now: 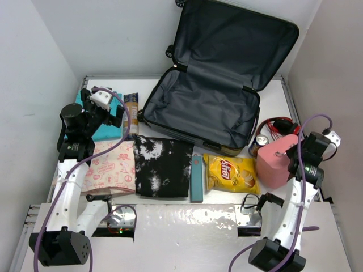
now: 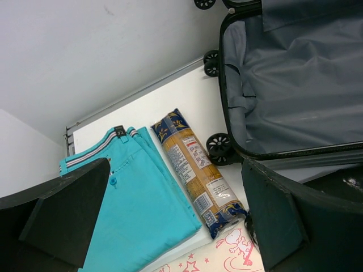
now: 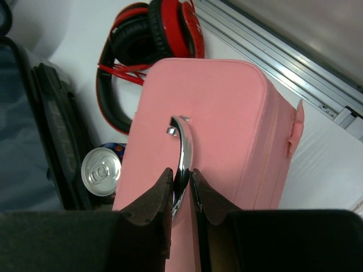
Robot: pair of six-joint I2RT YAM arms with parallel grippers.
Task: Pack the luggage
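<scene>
**Luggage** (image 1: 210,107): lay open at the far middle of the bench, lid leaning on the back wall. The grey lining was bare and nothing was packed.

**Step in hand (judged):** first pickup, of the pink case (image 3: 221,113) by the right edge of the bench.

**Right gripper** (image 3: 180,177): fingers (image 3: 153,201) were pressed one on each side of the chrome handle (image 3: 182,141) atop the case, with no gap showing. How firm the pinch was could not be told. The arm rose from the near right corner, elbow bent, wrist turned down over the case.

**Left gripper** (image 2: 173,209): fingers (image 2: 62,209) were spread wide and held nothing. It hung over the trousers (image 2: 142,209) and the pasta (image 2: 195,170) at the far left corner. The arm stood steep from the near left corner.

**Next move (judged):**
- Lift the case straight up, clear of the can (image 3: 101,171) and the headphones (image 3: 147,39) just beside it.
- Carry it toward the left, over the luggage rim.
- Lower it onto the lining.
- A thin handle may let the case swing or slip, so a slow lift suits.

**Other stock**, in a row nearer than the luggage, left to right:
- printed bag (image 1: 110,167)
- black-and-white shirt (image 1: 163,166)
- teal pouch (image 1: 196,178)
- crisps (image 1: 229,174)
</scene>
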